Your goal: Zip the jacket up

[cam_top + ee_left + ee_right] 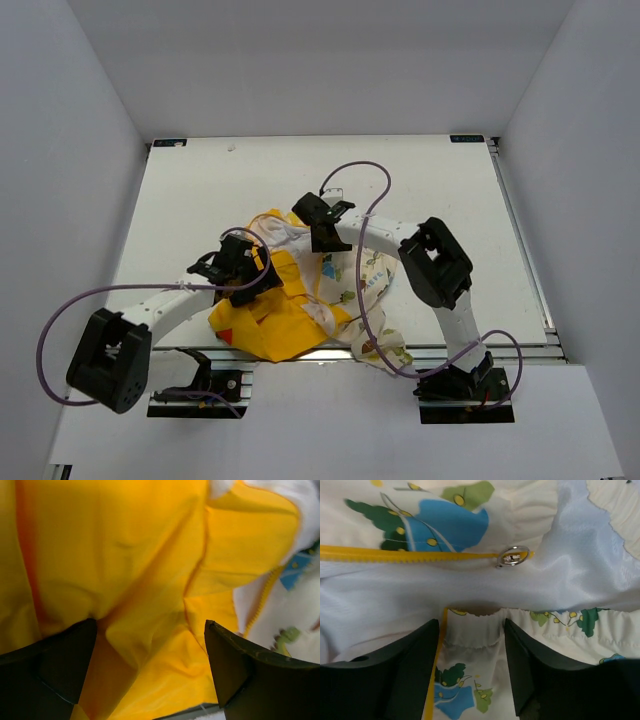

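The jacket (pixel 290 315) lies crumpled at the near middle of the table, its yellow hood and lining to the front left and cream printed fabric (pixel 378 272) to the right. My left gripper (pixel 243 272) is low over the yellow part; in the left wrist view it (pixel 150 626) is open wide with yellow lining (pixel 125 555) between the fingers. My right gripper (pixel 322 232) is over the jacket's far side; in its wrist view it (pixel 471 625) is open around a gathered cream hem (pixel 472 630). Just beyond lie the yellow zipper strip (pixel 395 554) and its silver pull (pixel 512 556).
The white table (pixel 200 190) is walled by white panels on three sides. Purple cables (pixel 365 170) loop from both arms over the jacket and table. The jacket's lower edge hangs over the table's near rail (pixel 520 345).
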`<state>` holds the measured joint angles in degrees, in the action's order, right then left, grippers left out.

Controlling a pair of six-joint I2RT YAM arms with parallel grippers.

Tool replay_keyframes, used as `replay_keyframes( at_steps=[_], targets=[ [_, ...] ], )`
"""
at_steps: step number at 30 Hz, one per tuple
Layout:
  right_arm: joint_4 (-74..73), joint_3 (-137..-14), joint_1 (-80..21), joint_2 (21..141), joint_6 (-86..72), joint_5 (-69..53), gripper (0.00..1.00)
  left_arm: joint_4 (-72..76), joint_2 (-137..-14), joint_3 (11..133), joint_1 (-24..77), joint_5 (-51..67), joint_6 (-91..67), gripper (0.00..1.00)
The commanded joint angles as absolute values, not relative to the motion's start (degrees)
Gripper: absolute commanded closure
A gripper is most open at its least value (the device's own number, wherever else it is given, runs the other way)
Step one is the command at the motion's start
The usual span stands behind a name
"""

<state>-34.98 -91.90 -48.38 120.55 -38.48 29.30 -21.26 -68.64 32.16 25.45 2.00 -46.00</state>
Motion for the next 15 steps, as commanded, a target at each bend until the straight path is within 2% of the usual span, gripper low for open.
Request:
replay_keyframes(
  at_steps=[1,3,4,6,8,9,15],
  targets=[
    [-39.8,-94.5,-47.3,120.8,-42.5,31.2,0.42,-24.8,-72.8,34.7,25.6,-4.6,-46.8,0.02],
    [-39.2,-92.6,-46.5,120.2,-42.8,31.4,0.54,-24.6,-74.3,34.5,25.6,-5.6,-47.4,0.02],
    [-38.7,-91.6,-46.1,118.7,-42.6,31.6,0.65,-23.9,-75.0,34.5,25.6,-5.8,-47.5,0.02],
    [-37.5,-88.9,-44.5,115.5,-42.3,32.3,0.74,-24.5,-77.2,35.0,25.5,-7.7,-48.2,0.02],
    [-36.7,-87.5,-41.8,112.9,-41.2,32.0,0.95,-25.7,-79.9,36.0,25.5,-10.4,-48.6,0.02],
    [-36.3,-85.4,-40.8,109.9,-40.8,31.4,1.0,-27.1,-80.8,36.6,25.5,-11.6,-48.6,0.02],
    [-34.2,-75.3,-29.8,97.2,-37.7,26.1,1.0,-34.7,-87.8,43.7,25.1,-21.4,-49.7,0.02]
  ],
)
